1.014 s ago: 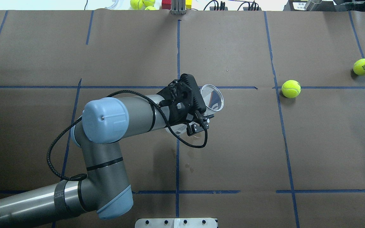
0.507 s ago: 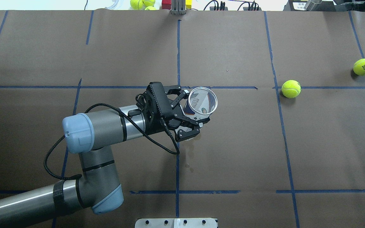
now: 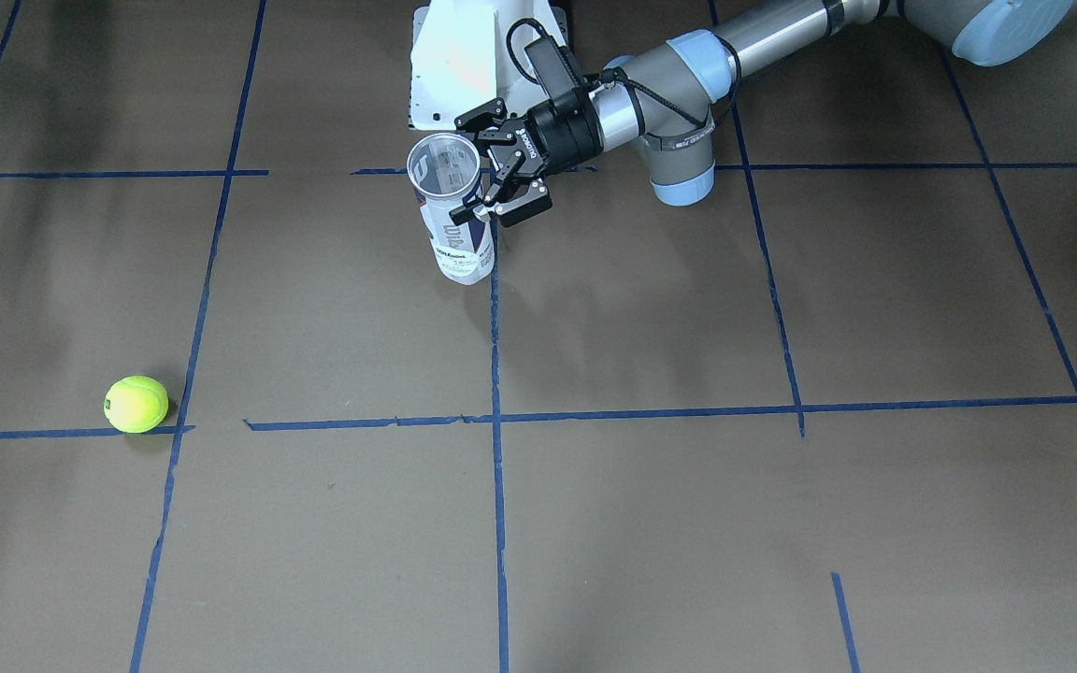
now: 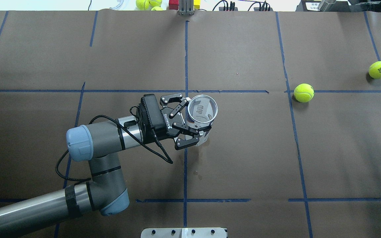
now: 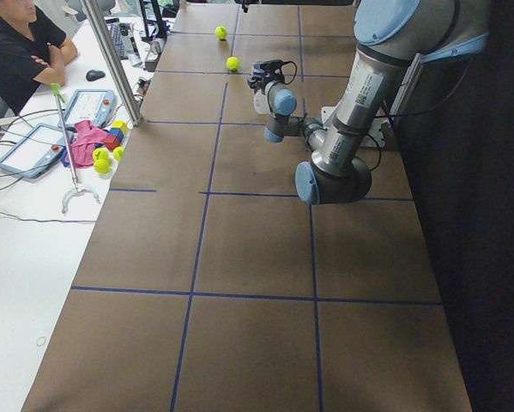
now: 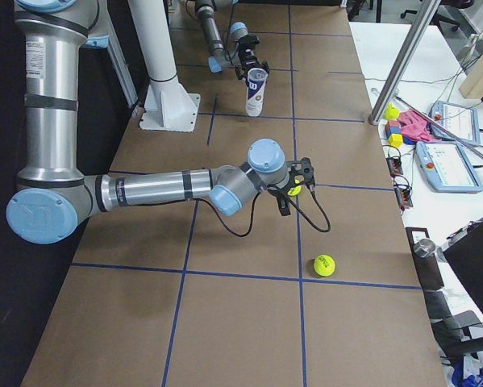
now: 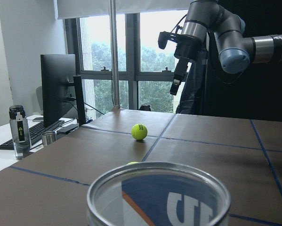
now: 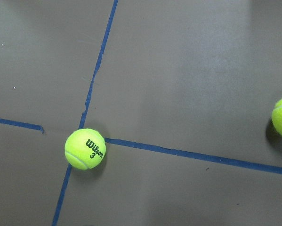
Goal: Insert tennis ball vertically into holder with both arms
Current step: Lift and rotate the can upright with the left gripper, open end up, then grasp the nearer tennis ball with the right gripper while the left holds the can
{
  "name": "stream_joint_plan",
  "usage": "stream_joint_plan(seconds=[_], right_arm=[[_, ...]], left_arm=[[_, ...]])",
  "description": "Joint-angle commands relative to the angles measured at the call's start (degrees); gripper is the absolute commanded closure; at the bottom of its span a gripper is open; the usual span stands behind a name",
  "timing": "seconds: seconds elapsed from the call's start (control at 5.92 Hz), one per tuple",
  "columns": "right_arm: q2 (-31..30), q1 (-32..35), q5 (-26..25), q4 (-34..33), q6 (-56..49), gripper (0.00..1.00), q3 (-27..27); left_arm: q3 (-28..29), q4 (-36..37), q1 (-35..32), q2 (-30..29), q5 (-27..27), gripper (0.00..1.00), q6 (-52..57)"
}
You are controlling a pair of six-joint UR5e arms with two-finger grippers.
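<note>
Overhead exterior: my left gripper (image 4: 194, 118) clamped on the can (image 3: 456, 238); tennis ball (image 4: 303, 92) well apart.
Front view shows the can upright on the table (image 3: 688, 523); left wrist view catches my right gripper (image 7: 173, 87) side-on, its jaws unreadable; right wrist view shows the ball's lettering, at a crossing of blue tape (image 8: 188, 154).

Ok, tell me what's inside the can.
Through the open mouth of the can only the back of its label shows; it looks empty that far. The bottom is hidden behind the label.
</note>
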Motion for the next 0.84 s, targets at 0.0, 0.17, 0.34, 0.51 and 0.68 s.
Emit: stream_joint_plan(seconds=[0.0, 0.17, 0.34, 0.51, 0.68], right_arm=[[1.7, -3.8, -3.9, -0.4, 3.5, 0.00, -0.2], [3.0, -5.8, -4.3, -0.5, 6.6, 0.00, -0.3], [5.1, -8.1, -6.3, -0.5, 10.6, 0.00, -0.4], [6.3, -9.4, -7.4, -0.5, 13.1, 0.00, -0.5], [6.5, -9.7, -8.4, -0.5, 13.2, 0.00, -0.5]], left_arm=[[2.9, -2.3, -0.3, 0.3, 0.2, 0.22, 0.3], [5.5, -5.1, -0.2, 0.1, 0.2, 0.22, 0.3], [6.1, -5.3, -0.2, 0.1, 0.2, 0.22, 0.3], [7.1, -8.0, -0.2, 0.0, 0.2, 0.22, 0.0], [8.0, -10.4, -0.2, -0.2, 0.2, 0.22, -0.3]])
